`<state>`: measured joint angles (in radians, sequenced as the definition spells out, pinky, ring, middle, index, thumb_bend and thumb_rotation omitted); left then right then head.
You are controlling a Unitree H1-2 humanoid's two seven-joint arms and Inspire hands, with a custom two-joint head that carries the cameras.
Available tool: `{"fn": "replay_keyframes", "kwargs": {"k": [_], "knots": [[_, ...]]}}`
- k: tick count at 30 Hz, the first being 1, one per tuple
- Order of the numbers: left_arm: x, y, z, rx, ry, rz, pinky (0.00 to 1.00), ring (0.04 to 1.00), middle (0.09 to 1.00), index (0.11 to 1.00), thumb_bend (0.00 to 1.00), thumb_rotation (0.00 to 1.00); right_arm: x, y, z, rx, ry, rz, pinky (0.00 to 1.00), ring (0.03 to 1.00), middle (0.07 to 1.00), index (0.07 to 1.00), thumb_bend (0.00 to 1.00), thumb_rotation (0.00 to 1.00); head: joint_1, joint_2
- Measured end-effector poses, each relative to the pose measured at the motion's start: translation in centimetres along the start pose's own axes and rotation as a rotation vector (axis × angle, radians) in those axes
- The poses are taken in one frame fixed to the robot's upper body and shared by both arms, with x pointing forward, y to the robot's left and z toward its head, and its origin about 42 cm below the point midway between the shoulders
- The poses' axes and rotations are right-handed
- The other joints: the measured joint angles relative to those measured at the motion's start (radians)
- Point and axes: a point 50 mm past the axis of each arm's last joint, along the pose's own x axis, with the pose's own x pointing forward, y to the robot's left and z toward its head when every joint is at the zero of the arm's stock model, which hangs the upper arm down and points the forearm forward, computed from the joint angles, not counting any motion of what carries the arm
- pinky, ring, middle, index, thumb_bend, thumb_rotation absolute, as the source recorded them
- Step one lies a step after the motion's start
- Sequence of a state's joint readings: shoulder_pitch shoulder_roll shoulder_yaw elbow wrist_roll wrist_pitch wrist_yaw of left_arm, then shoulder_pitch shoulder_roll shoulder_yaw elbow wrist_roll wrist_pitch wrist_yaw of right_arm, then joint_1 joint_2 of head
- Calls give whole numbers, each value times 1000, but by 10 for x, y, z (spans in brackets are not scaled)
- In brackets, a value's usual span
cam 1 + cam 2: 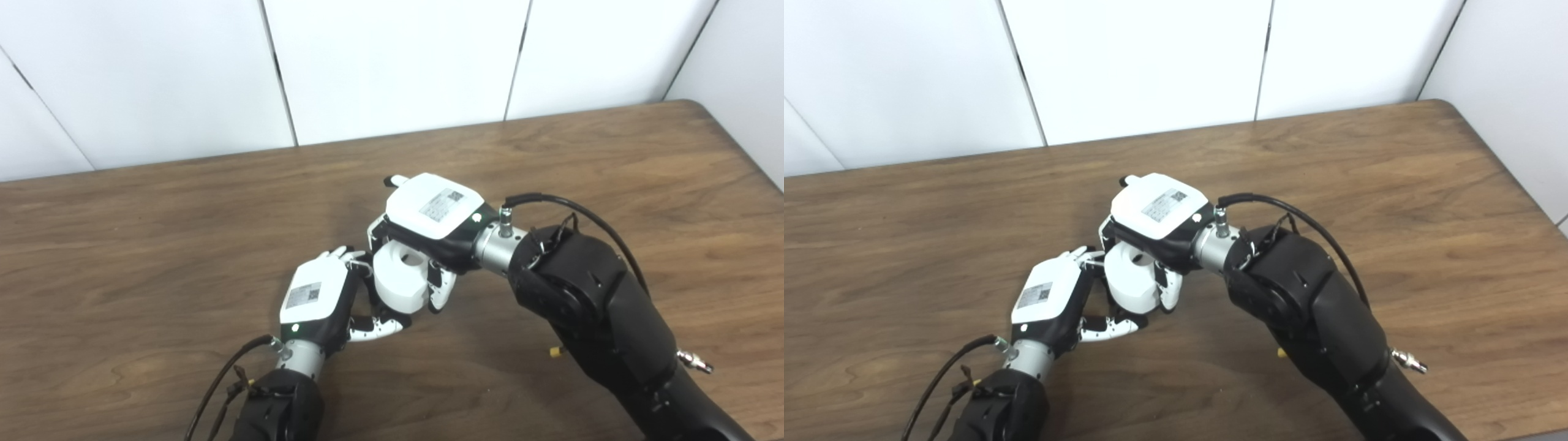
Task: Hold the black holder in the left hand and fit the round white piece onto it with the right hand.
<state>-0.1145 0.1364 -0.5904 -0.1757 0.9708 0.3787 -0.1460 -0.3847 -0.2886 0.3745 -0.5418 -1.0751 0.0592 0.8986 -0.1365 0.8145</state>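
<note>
Hands meet low over the middle of the table (184,202). The right hand (432,211) comes in from the right, palm down, fingers (442,288) wrapped round the white piece (401,278), whose bored face tilts up and its round axis leans toward the left hand (315,297). That hand sits just beside it on the left, fingers curled toward the piece. The holder is hidden between palm and piece, so I cannot tell whether it is gripped. Judging by this, the fit turns on pushing the piece down along its axis.
</note>
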Motion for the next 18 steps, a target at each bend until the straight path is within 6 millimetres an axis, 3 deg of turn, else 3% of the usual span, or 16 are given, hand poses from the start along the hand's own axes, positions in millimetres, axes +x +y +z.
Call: {"fn": "replay_keyframes", "kwargs": {"k": [18], "knots": [[0,0,0,-1,3,-2,924,913,806,486,522,52,-2,4,0,7,7,-17,985,613,465,507,530,2,0,3]]}}
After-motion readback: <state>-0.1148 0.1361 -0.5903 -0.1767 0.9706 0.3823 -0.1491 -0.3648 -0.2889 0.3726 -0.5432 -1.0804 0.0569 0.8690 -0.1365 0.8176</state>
